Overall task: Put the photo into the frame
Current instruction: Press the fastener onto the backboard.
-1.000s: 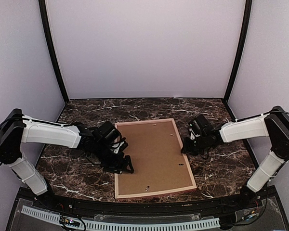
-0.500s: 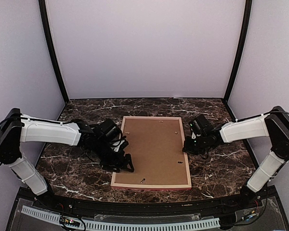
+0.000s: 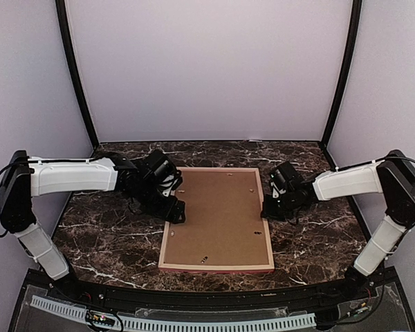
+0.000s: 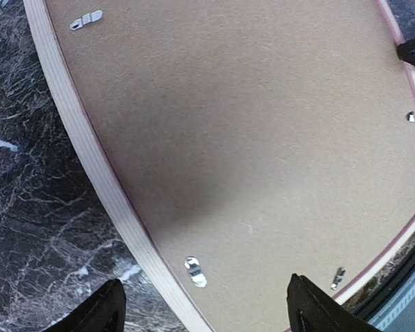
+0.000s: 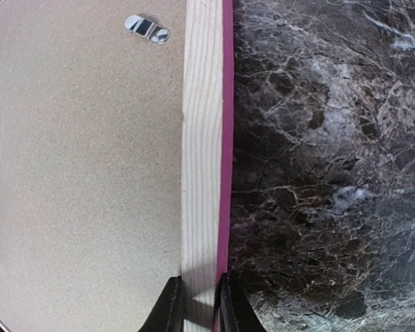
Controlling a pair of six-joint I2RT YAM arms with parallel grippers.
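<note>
The frame (image 3: 164, 241) lies face down on the marble table, its pink-edged light wood rail (image 5: 202, 138) around a brown backing board (image 3: 218, 214). The photo is hidden. My right gripper (image 5: 199, 304) is shut on the frame's right rail, one finger on the inner side and one on the pink outer side; from above the right gripper (image 3: 266, 209) is at mid-rail. My left gripper (image 4: 204, 308) is open over the frame's left rail (image 4: 90, 159), its jaws spanning rail and board with nothing held. In the top view the left gripper (image 3: 174, 211) is at that left edge.
Small metal tabs (image 4: 194, 271) (image 5: 146, 28) sit on the backing board near the rails. Dark marble table (image 3: 111, 242) surrounds the frame. Pale walls and black posts (image 3: 76, 76) enclose the back and sides.
The frame has turned from a skewed position to sit square to the table. My left gripper has moved away from the near corner, farther up the left rail. The right gripper keeps its grip.
</note>
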